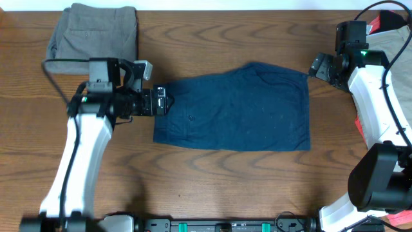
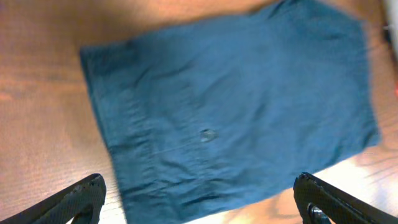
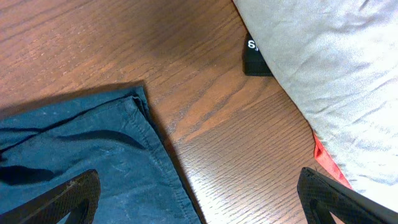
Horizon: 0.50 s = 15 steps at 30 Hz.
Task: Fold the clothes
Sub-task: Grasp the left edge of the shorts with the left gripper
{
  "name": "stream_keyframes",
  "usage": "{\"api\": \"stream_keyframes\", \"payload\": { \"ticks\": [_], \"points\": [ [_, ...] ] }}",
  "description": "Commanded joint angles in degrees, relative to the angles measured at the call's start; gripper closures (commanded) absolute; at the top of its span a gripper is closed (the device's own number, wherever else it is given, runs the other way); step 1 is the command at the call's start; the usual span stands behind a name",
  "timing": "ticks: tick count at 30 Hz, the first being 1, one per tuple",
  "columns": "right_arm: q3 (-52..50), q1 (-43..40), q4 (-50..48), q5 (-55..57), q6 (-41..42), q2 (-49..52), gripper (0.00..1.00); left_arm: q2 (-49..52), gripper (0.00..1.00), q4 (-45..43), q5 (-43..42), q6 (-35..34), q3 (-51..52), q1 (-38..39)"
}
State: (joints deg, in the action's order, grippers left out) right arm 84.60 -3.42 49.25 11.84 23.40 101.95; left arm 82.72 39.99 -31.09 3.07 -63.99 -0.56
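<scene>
Spread wide and gripping nothing, my left gripper (image 2: pixel 199 194) is hovering at the 9 o'clock edge of the shorts (image 1: pixel 238 106) lying flat on the table (image 1: pixel 212 190), my right gripper (image 3: pixel 199 190) at their 1 o'clock corner, and I am judging this light, limp cloth best pinched at corners.

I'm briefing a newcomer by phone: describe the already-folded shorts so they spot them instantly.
On the wooden table, look to the overhead view's top-left corner. The grey shorts lie there as a compact folded stack, unlike the navy shorts spread flat mid-table.
</scene>
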Motion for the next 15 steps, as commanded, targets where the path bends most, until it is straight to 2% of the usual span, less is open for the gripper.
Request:
{"api": "stream_keyframes", "payload": {
  "ticks": [1, 4, 8, 15],
  "points": [
    [0.09, 0.07, 0.02, 0.79, -0.76, -1.27, 0.01, 5.25, 0.02, -0.42, 0.59, 1.62, -0.74, -3.3],
    [0.09, 0.11, 0.04, 0.79, -0.76, -1.27, 0.01, 9.4, 0.02, -1.14, -1.57, 1.73, -0.74, -5.64],
    [0.09, 0.09, 0.02, 0.79, -0.76, -1.27, 0.01, 14.32, 0.02, -1.49, -7.32, 5.84, -0.74, -6.34],
    [0.09, 0.11, 0.02, 0.79, -0.76, -1.27, 0.01, 21.75, 0.02, -1.53, -7.74, 6.34, -0.74, -6.29]
  ]
}}
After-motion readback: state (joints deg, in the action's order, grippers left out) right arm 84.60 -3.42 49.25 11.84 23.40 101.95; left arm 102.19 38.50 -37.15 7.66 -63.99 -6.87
